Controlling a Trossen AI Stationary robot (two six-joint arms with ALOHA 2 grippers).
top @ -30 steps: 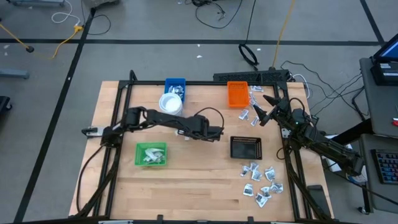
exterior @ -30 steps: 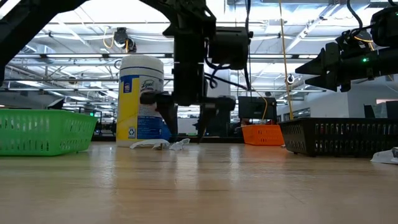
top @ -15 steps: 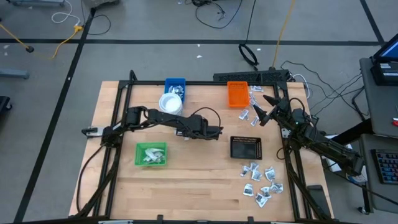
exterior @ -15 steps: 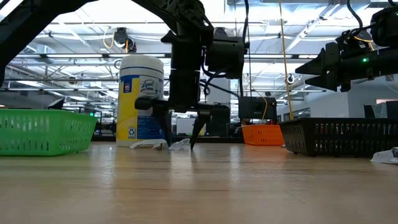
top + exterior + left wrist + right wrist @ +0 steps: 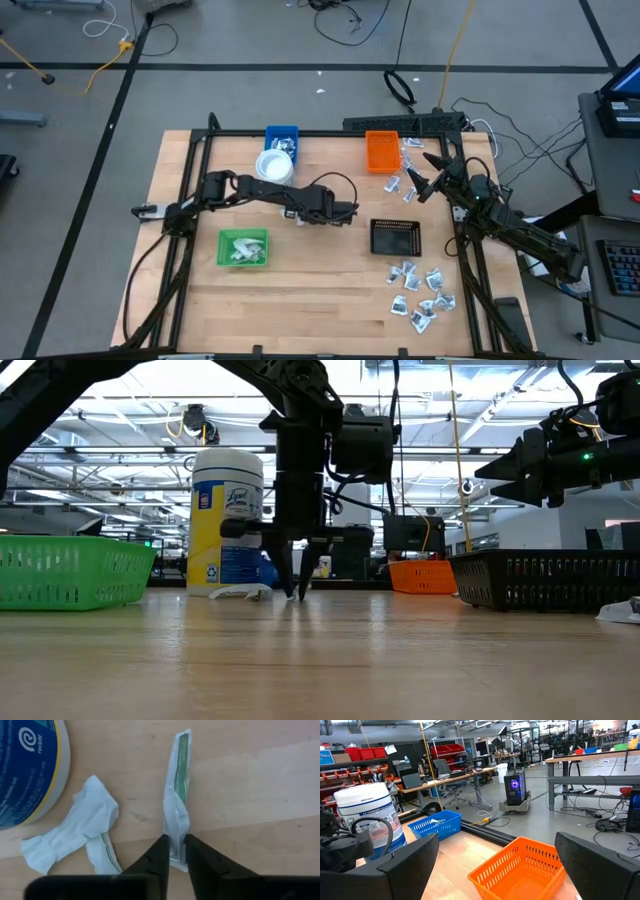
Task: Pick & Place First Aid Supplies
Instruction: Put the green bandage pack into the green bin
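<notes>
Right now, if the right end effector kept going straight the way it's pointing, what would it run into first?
Probably the orange basket, which sits directly ahead between the open fingers of the right end effector. Depth is unclear: the end effector is held above the table and might pass over the rim, toward the black frame rail.

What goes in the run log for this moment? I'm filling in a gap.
left gripper: shut on green-striped packet, on table beside white tub | right gripper: open, raised near orange basket | packet not lifted

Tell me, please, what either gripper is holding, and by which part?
The left gripper pinches a long white packet near one end; the right gripper holds nothing.
</notes>
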